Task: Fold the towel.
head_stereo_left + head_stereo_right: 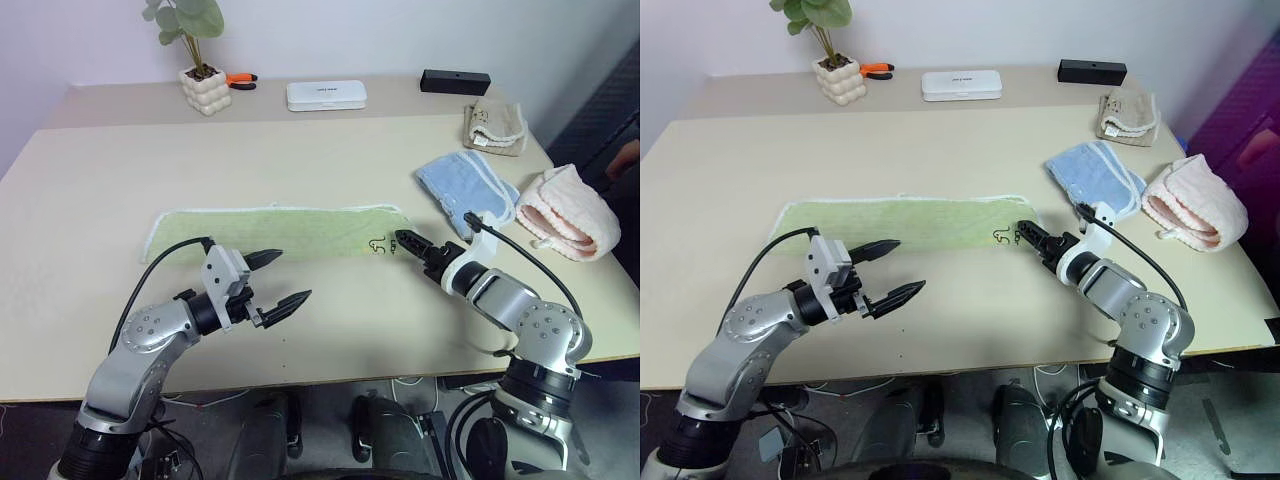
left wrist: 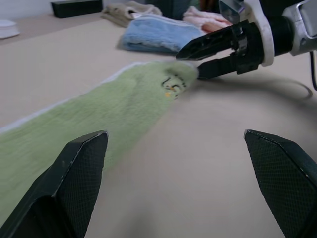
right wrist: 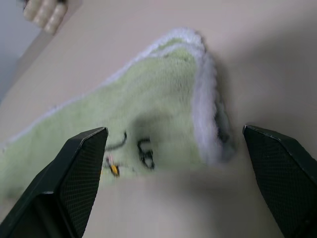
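The light green towel (image 1: 270,232) lies flat across the middle of the table as a long, narrow strip with whitish edging. Its small dark embroidered mark (image 1: 376,244) sits near its right end. My right gripper (image 1: 400,240) is open and points at that right end, its fingers (image 3: 79,163) spread either side of the towel's corner (image 3: 198,99) just above the table. My left gripper (image 1: 295,275) is open and empty. It hovers on the near side of the strip's middle and points toward the right end and the right gripper (image 2: 190,64).
A light blue towel (image 1: 465,190), a pink towel (image 1: 567,212) and a beige towel (image 1: 495,125) lie at the right. A potted plant (image 1: 205,88), orange-handled pliers (image 1: 240,80), a white box (image 1: 326,95) and a black box (image 1: 455,81) line the back. A person's hand (image 1: 625,158) shows at the right edge.
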{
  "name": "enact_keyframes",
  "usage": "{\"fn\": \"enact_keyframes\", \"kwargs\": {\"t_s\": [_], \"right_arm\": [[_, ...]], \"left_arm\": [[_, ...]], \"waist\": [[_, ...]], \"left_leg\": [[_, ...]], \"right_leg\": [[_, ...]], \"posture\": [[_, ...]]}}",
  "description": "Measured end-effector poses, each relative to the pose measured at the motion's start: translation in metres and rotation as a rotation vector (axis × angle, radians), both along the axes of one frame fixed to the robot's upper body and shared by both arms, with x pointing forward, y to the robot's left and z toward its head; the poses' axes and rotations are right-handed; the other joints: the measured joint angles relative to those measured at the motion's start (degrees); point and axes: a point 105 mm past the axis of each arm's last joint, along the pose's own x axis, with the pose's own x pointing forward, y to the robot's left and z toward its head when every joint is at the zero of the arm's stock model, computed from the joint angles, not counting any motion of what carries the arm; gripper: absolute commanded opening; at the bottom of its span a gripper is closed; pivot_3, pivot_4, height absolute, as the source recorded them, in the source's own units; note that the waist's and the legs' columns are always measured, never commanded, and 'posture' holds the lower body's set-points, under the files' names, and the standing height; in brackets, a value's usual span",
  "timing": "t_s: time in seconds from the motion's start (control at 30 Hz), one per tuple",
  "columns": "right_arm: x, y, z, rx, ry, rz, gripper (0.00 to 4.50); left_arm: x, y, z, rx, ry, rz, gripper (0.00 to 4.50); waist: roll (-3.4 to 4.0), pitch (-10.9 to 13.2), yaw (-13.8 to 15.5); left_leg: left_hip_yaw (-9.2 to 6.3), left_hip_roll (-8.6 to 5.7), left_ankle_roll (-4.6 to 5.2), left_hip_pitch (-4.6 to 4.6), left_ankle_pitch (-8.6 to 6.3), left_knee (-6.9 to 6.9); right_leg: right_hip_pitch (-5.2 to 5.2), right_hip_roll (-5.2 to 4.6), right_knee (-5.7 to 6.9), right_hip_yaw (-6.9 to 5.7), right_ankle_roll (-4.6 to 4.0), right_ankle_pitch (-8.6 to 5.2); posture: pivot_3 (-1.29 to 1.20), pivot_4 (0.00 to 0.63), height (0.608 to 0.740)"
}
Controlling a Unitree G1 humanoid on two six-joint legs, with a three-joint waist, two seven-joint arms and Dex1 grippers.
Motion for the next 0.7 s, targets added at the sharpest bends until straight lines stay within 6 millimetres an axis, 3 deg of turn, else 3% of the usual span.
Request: {"fn": "enact_keyframes", "kwargs": {"t_s": [0.07, 0.27, 0.43, 0.57, 0.7], "right_arm": [[0.004, 0.002, -0.002, 0.004, 0.019, -0.004, 3.12], [0.008, 0.009, -0.008, 0.016, 0.055, 0.018, 0.03], [0.009, 0.006, -0.004, 0.007, 0.040, 0.013, 0.03], [0.009, -0.011, 0.003, -0.045, 0.015, -0.003, 0.03], [0.006, -0.020, 0.006, -0.071, 0.009, 0.002, 1.95]], "left_arm": [[-0.001, 0.002, -0.001, 0.000, 0.003, 0.014, 4.50], [0.000, 0.005, 0.000, -0.002, -0.002, 0.045, 4.50], [0.000, 0.006, -0.002, -0.007, 0.000, 0.055, 4.50], [0.000, 0.006, -0.002, -0.007, -0.004, 0.059, 4.50], [0.002, 0.006, -0.003, -0.001, -0.005, 0.066, 4.50]], "waist": [[0.00, 0.0, -0.1], [0.01, 0.0, -0.1], [0.01, 0.0, 0.1], [0.02, 0.0, 0.1], [0.02, 0.0, 0.0]], "left_leg": [[0.00, 0.00, 0.00, 0.00, 0.00, -0.01], [0.00, 0.02, 0.00, 0.00, 0.00, -0.03], [0.00, 0.00, 0.02, -0.03, -0.01, -0.02], [0.00, 0.00, 0.03, -0.03, -0.02, -0.03], [0.00, 0.01, 0.03, -0.03, -0.02, -0.04]], "right_leg": [[0.00, 0.01, 0.00, 0.00, 0.00, 0.00], [-0.01, 0.03, 0.00, 0.00, 0.01, 0.00], [-0.01, 0.01, -0.03, 0.00, 0.01, -0.01], [-0.01, 0.01, -0.04, 0.00, 0.01, -0.01], [-0.02, 0.02, -0.04, 0.00, 0.01, -0.01]], "posture": [[0.00, 0.150, 0.733], [0.00, 0.150, 0.733], [0.00, 0.150, 0.733], [0.00, 0.150, 0.733], [0.00, 0.150, 0.733]]}}
